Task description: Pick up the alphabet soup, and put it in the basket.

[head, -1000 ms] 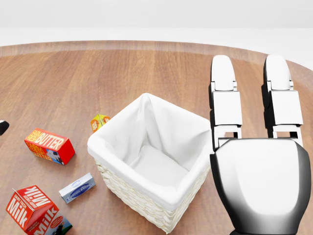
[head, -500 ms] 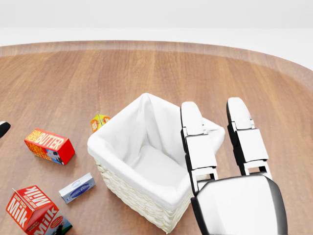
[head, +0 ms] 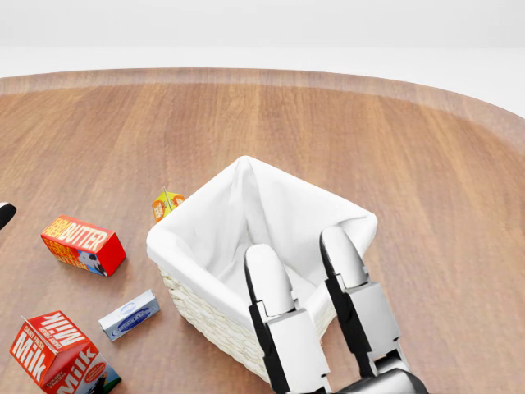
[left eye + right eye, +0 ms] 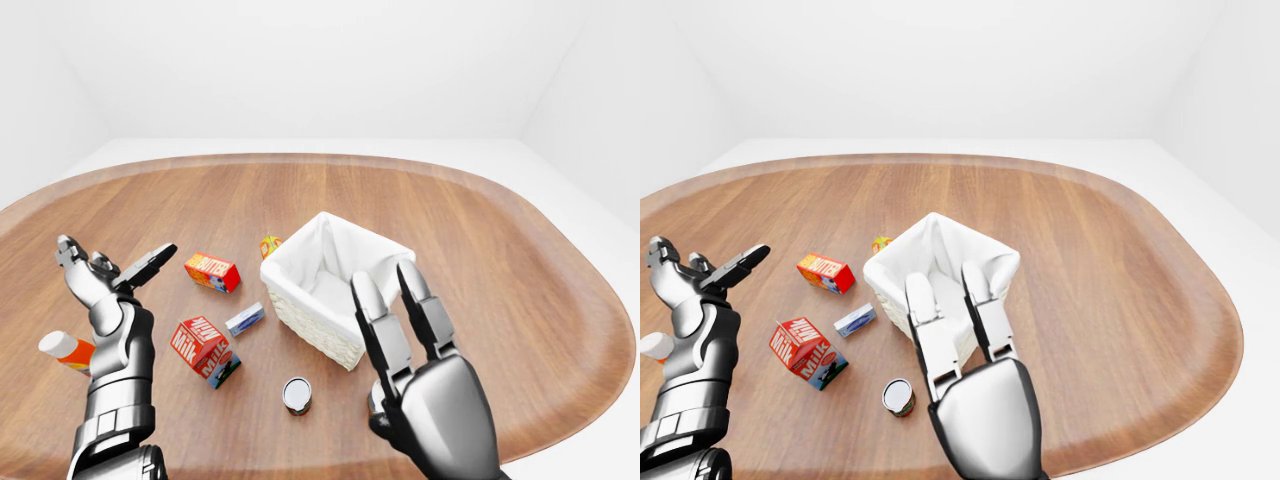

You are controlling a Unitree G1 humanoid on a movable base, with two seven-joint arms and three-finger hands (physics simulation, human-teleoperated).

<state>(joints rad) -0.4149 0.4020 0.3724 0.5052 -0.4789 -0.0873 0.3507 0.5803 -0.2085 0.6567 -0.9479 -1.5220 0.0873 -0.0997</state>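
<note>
Lettering is legible on two cartons: we read "BUTTER" on the red butter box [image 3: 84, 245] and "Milk" on the red milk carton [image 3: 59, 353]; the print on the small blue-and-white box [image 3: 129, 314] and on the small orange carton [image 3: 166, 204] is too small for us to read. We locate the alphabet soup [image 4: 296, 394] on the tabletop [image 4: 520, 270], in the left-eye view below the basket [image 4: 325, 290] and to the right of the milk carton, apart from both. The can stands upright with its long axis vertical; its silver lid faces up and a dark rim surrounds it, while the side label is not readable. The basket is woven wicker with a white cloth liner, and we see nothing inside it. The right hand [image 4: 405, 330] is open and holds nothing; its extended fingers [image 3: 283, 324] overlap the basket's near rim in the head view. The left hand [image 4: 105, 268] is raised at the left of the left-eye view, fingers spread, empty. An orange-and-white bottle [image 4: 66, 349] lies beside the left arm.
</note>
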